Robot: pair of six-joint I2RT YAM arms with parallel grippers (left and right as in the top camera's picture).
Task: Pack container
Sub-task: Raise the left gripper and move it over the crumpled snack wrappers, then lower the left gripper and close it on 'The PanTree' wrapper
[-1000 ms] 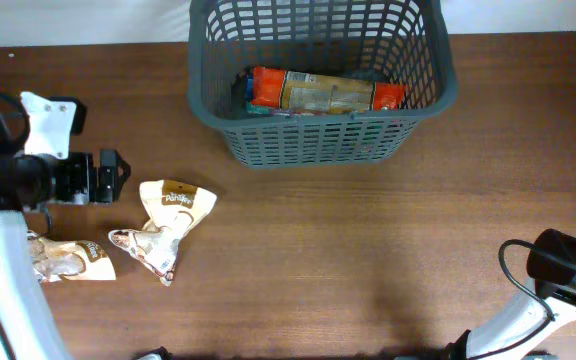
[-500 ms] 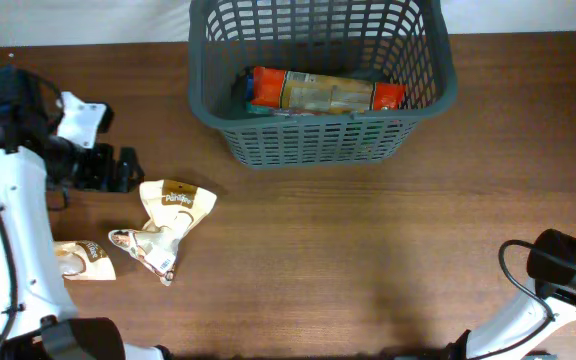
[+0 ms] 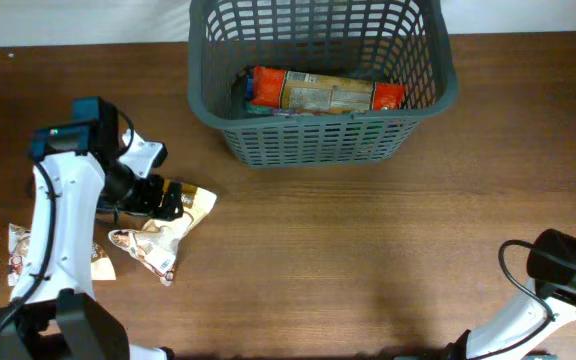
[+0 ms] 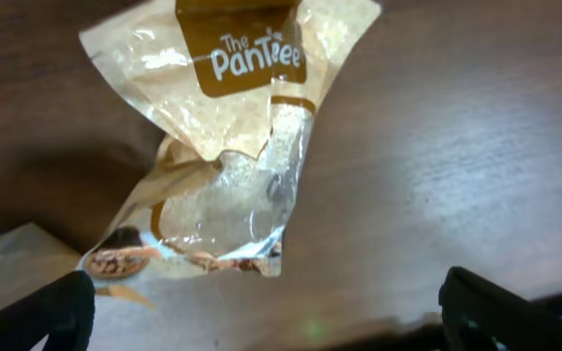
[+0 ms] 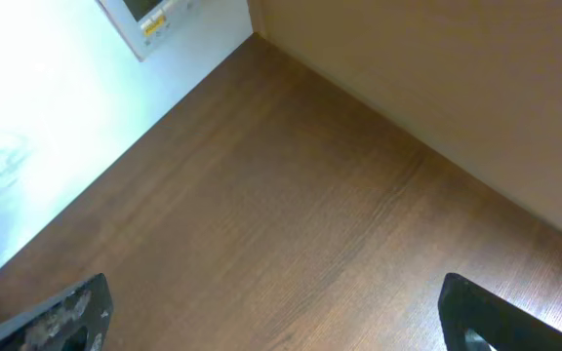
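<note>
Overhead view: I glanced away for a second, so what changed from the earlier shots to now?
The left hand swung rightward across the table and now hangs open over the Pantree packet, gripping nothing yet. The basket, the orange packet inside it and the right arm stayed put.

Even light, blown-out white glare
</note>
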